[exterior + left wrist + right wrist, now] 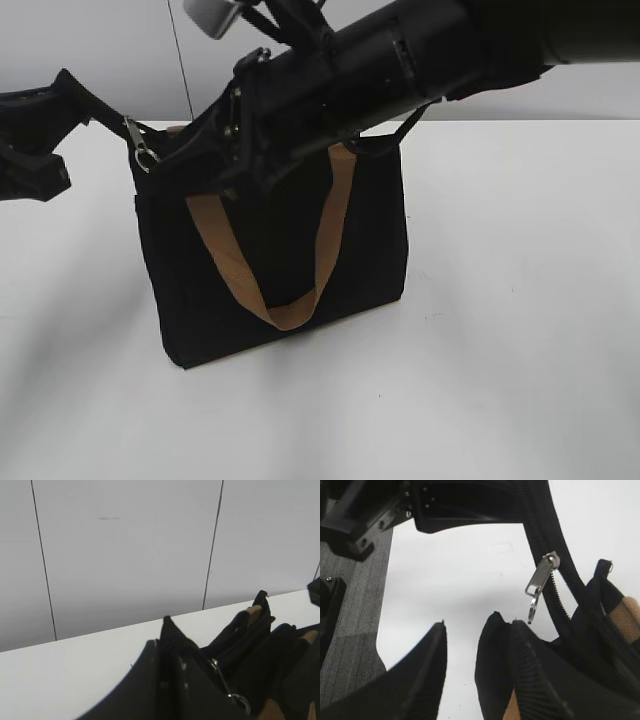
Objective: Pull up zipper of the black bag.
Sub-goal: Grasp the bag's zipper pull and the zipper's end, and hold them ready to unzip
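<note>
Left end effector (pixel 95 112): clamped on black bag (pixel 280 260) corner, 10 o'clock.
Right end effector (pixel 470 630): fingers parted, nothing between them.
Zipper (pixel 540 582): hung free.
Worktop (pixel 500 350): white.

Looking down at a slant across the worktop (pixel 520 330) from the front. Peering from the left wrist, low and close, toward the back wall (pixel 125 545). Pointing from the right wrist, very near. Sharing the zipper (pixel 540 580) across all 3.
</note>
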{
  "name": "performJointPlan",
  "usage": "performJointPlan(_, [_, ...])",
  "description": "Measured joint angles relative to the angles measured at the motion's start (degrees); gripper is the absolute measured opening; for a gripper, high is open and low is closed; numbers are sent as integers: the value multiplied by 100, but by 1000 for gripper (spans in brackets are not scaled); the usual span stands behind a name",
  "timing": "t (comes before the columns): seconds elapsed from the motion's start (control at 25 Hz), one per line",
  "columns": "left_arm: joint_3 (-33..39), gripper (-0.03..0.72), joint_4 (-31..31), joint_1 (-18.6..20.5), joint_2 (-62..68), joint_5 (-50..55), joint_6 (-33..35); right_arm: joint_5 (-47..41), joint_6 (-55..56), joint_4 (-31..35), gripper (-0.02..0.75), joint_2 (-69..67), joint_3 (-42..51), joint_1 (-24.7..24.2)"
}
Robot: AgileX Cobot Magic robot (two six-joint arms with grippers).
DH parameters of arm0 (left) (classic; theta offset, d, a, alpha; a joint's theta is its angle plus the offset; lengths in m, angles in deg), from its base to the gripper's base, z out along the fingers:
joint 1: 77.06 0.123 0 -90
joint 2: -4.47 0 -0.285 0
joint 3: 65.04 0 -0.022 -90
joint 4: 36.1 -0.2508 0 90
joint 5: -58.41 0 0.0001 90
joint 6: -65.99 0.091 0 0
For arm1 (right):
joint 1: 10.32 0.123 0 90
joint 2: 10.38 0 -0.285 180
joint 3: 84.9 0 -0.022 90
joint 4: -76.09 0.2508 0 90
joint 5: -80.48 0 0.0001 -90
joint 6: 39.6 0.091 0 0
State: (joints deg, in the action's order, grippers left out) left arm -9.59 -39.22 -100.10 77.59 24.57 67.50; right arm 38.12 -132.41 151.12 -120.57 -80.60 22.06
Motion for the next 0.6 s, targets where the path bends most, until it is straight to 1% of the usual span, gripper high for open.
performJointPlan(0.24, [0,21,-17,0,0,-4,-17,90,-5,-1,312,-504,-331,125])
performJointPlan(0.36, [0,21,-24,0,0,-6,-25,277,-5,33,301,-631,-378,131])
performJointPlan(0.6, [0,21,-41,0,0,-6,-43,465,-5,296,296,-667,-378,131])
